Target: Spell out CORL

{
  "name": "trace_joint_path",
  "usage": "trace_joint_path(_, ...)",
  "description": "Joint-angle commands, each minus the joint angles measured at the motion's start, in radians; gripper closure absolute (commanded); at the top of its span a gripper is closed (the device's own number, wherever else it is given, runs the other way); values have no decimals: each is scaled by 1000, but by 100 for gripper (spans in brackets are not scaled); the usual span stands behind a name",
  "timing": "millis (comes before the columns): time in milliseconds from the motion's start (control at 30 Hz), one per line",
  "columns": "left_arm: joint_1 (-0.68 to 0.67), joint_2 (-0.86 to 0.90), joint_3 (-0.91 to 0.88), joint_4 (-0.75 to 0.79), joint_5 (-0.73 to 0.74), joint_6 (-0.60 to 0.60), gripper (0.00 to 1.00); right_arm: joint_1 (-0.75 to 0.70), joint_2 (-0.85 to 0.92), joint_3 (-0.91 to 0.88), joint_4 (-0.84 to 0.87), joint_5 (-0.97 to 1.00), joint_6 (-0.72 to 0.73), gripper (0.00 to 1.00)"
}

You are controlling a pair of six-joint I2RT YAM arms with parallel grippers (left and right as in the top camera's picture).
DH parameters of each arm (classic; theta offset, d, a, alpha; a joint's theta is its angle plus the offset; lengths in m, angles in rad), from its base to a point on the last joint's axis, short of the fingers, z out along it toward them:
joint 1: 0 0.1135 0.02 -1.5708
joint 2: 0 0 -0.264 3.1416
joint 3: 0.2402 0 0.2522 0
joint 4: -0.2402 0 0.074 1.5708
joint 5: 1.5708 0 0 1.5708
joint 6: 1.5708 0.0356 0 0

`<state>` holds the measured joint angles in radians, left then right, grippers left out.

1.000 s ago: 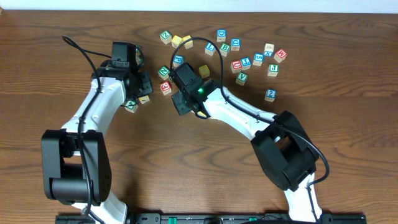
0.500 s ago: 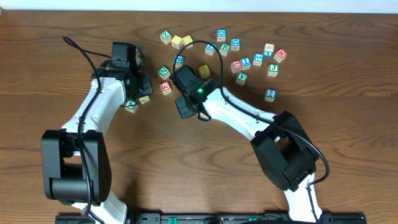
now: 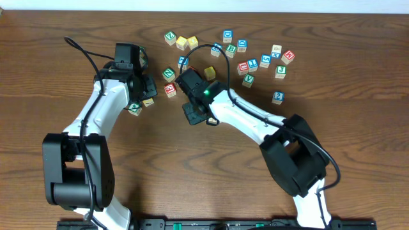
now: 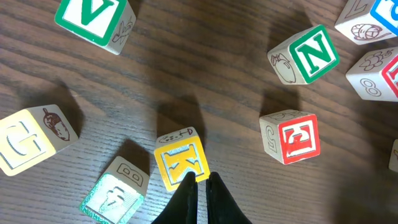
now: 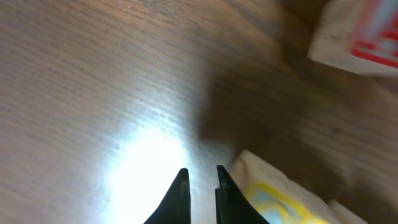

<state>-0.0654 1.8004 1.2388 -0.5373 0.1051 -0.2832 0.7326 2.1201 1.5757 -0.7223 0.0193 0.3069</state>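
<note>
Blocks (image 3: 230,50) scattered; yellow block (image 4: 179,160) beside left tool (image 4: 201,178).

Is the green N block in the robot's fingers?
No, the green N block sits by itself, apart from the left gripper, whose tips are at a yellow block.

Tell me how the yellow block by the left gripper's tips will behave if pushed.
The yellow block looks like rigid painted wood, so it should slide, not bend. Flat faces sitting on the table suggest no rolling. The left gripper sits near one corner, so a push there would likely spin it.
</note>
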Motion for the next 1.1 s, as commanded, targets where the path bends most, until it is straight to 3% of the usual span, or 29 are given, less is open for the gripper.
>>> trace_joint_path(0,4,9,18,-12,-13,17,93,-42,-135,34,-46,-3,7,90)
trace_joint_path(267,-16,9,8,-34,39,17,93,-224,-195,26,-369,-3,135,94)
trace_joint_path(433,-58,10,8,-33,45,17,92,-304,-195,-26,-449,-12,153,92)
trace_joint_path(667,-134,10,8,-22,44,17,92,-330,-195,-173,-340,-103,153,92)
trace_joint_path(1067,-136,10,8,-7,44,17,93,-318,-193,-343,-84,-119,187,90)
